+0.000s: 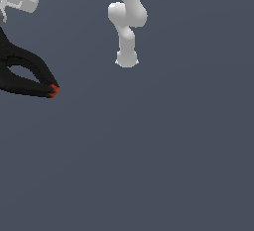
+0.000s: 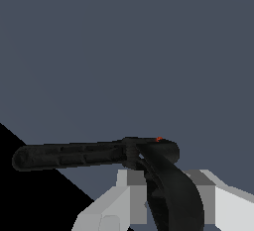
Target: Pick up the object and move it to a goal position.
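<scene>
The object, a black spring clamp, shows at the exterior view's left edge, its red-orange jaw tips pointing toward the exterior view's right. Part of it is cut off by the frame. My gripper reaches it from above; only its white body in the top corner shows. In the wrist view the clamp lies across my gripper. One handle sticks out sideways and another runs down between the light fingers, which are shut on it. A speck of red tip shows.
The arm's white links and base stand in the background of the exterior view, over a plain grey-blue floor. A black area fills one corner of the wrist view, beyond the floor's edge.
</scene>
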